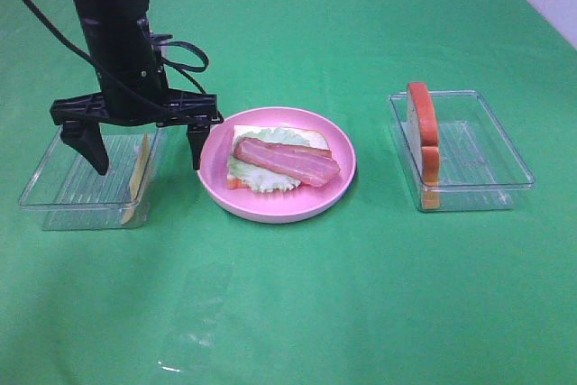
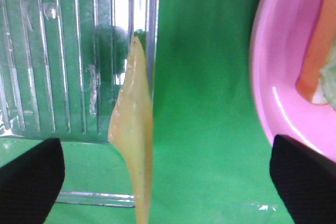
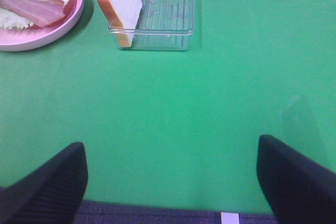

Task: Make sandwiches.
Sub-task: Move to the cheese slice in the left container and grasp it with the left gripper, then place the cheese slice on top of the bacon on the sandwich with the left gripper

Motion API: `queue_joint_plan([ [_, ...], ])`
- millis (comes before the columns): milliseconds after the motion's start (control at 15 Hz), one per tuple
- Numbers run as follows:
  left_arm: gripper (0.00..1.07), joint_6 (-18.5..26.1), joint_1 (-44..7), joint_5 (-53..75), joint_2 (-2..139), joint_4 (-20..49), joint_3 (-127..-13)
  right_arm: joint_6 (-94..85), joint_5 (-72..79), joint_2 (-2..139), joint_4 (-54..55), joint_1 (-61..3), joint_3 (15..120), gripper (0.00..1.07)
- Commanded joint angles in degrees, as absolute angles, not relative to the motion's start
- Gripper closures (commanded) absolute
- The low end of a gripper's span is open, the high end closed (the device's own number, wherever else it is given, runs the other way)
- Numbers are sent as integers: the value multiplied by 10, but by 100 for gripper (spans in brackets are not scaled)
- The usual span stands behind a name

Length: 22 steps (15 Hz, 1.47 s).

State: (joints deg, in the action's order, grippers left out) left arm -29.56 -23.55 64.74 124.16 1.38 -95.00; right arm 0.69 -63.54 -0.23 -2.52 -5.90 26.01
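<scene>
A sandwich in the making [image 1: 279, 160] lies on a pink plate [image 1: 275, 206]: a bread slice, pale green lettuce and a reddish bacon strip on top; it also shows in the right wrist view [image 3: 32, 2]. A yellow cheese slice [image 1: 139, 169] [image 2: 135, 129] stands on edge against the right wall of the left clear tray [image 1: 63, 188]. My left gripper [image 1: 144, 155] [image 2: 167, 174] is open and hangs over the cheese, one finger on each side. A bread slice [image 1: 423, 137] [image 3: 119, 4] stands upright in the right clear tray [image 1: 478, 151]. My right gripper [image 3: 170, 179] is open and empty, far from the trays.
Green cloth [image 1: 361, 295] covers the table. A faint clear film [image 1: 189, 331] lies near the front. The table's front edge shows in the right wrist view [image 3: 157, 216].
</scene>
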Motion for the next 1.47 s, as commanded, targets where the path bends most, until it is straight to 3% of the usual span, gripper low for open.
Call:
queue_joint_plan([
  [67,9,-302,-236,657,1252,17,-946,6,-633,-18,-25,-58,262,23],
  [333,12,-301,-236,649,1253,15,-946,6,-633,-18,-25,-58,262,23],
  [400,19,-301,-236,649,1253,15,-946,6,-633,-18,-25,-58,262,23],
  [467,43,-311,-236,649,1253,9,-946,6,-633,-18,-25,-58,262,23],
  [533,60,-316,-236,651,1253,7,-946,6,-633,-18,-25,-58,262,23],
  [733,84,-325,-236,655,1253,7,-946,6,-633,-18,-25,-58,262,23],
  [933,98,-324,-236,664,1253,7,-946,6,-633,-18,-25,-58,262,23],
  [1067,107,-314,-236,668,1253,7,-946,6,-633,-18,-25,-58,262,23],
  [1467,107,-295,-236,685,1252,3,-946,6,-633,-18,-25,-58,262,23],
])
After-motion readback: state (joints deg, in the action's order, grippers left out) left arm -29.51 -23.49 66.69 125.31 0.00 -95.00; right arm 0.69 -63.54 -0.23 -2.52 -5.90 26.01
